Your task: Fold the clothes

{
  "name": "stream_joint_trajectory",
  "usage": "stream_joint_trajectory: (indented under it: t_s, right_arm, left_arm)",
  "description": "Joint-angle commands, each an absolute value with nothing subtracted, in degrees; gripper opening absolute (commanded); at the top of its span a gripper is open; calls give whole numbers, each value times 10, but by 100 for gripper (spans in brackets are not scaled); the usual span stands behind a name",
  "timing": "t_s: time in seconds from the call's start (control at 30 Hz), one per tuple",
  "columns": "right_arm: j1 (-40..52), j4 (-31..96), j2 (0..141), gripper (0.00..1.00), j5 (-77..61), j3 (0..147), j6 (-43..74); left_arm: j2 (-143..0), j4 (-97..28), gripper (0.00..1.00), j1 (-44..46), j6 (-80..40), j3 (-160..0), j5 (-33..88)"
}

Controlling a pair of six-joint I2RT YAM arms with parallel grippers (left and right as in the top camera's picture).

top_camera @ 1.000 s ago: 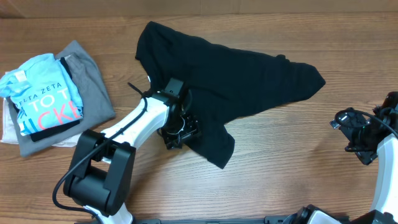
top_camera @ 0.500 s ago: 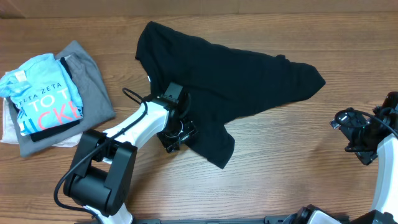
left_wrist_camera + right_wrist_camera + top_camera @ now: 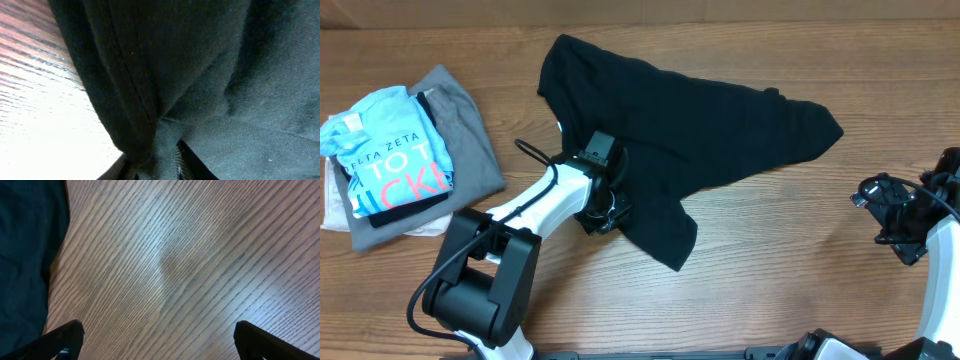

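Side pile at the table's far left: light blue shirt with white and pink lettering (image 3: 388,150) on top, plain grey garment (image 3: 472,140) under it and sticking out to the right, and a white fabric edge (image 3: 332,205) at the bottom left. The pile is well apart from the work area and touches neither arm.

The plain black soft-fabric T-shirt (image 3: 700,120) lies crumpled and unfolded on the brown wood-grain table (image 3: 770,280). It sits centre to upper centre, running from an upper-left lobe to a pointed end at the right, with one flap hanging down toward the lower middle. The shirt's outline is irregular, and I can't tell sleeves from hem in the overhead view.

Left arm: black base (image 3: 475,285) at the bottom left, with a white link running up and right to the wrist. A black cable loop sits beside the wrist. The wrist covers part of the T-shirt's lower-left edge in the overhead view. The left gripper (image 3: 603,212) is right at that edge, low on the cloth. In the left wrist view, black fabric (image 3: 225,75) fills most of the frame, and a stitched fold bunches down between the fingers (image 3: 195,161). So the left gripper (image 3: 152,167) is closing on the T-shirt edge.

Right arm: at the table's right edge, with its wrist over bare wood. The right gripper (image 3: 873,190) is well apart from the T-shirt's right end. In the right wrist view the fingers are spread wide on the right gripper (image 3: 157,340) with only wood between them, and the T-shirt (image 3: 25,255) shows at the left of the frame.
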State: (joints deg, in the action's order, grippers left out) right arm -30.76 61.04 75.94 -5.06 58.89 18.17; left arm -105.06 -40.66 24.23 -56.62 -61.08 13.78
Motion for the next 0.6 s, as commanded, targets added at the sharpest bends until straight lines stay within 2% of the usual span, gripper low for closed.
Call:
stream_joint_trajectory:
  t_s: [0.0,0.13,0.33,0.43,0.5,0.57]
  right_arm:
    - [-309,608,751,100,-46,600,179]
    - [-309,608,751,100,-46,600,179]
    - [-309,608,751,100,-46,600,179]
    - [-309,608,751,100,-46,600,179]
    - [-309,608,751,100,-46,600,179]
    - [-309,608,751,100,-46,600,179]
  left_arm:
    - [-1046,-406,36,255,-555,-605,121]
    - [-1046,-406,41,267,-562,-605,120]
    - [-1046,-405,39,276,-568,-605,108]
    - [-1046,-404,29,276,-568,-605,94]
    - [-1046,-404,13,276,-568,-605,83]
    - [-1047,-404,6,276,-568,-605,76]
